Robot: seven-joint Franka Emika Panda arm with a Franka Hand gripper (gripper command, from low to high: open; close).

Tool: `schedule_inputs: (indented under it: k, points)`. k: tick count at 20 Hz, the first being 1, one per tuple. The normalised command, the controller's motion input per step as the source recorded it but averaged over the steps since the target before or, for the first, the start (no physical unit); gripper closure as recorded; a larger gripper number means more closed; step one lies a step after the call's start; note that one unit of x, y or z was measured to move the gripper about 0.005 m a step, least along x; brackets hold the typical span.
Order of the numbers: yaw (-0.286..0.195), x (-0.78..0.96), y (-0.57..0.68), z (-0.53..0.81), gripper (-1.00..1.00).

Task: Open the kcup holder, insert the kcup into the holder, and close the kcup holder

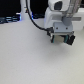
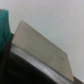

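The pincer [image 1: 60, 37] hangs over the pale worktop [image 1: 30, 57], something grey-beige between its fingers, perhaps the kcup; its grip is unclear. Inserting it probably comes next.

The robot arm [image 1: 59, 17] stood at the upper right of the exterior frame, its claw [image 1: 61, 38] hanging just above the tabletop [image 1: 30, 60], which filled the lower frame.
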Motion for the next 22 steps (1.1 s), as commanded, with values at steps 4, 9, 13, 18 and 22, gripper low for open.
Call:
schedule_inputs:
  k: [4,9,13,18,22]
  points:
    - [0.095,-0.51,0.54,0.04,-1.0]
    - [0.093,-0.63,0.49,0.03,-1.0]
    - [0.052,-0.77,0.51,0.0,-1.0]
    - [0.046,-0.8,0.52,-0.01,-1.0]
    - [0.062,-0.75,0.49,-0.01,-1.0]
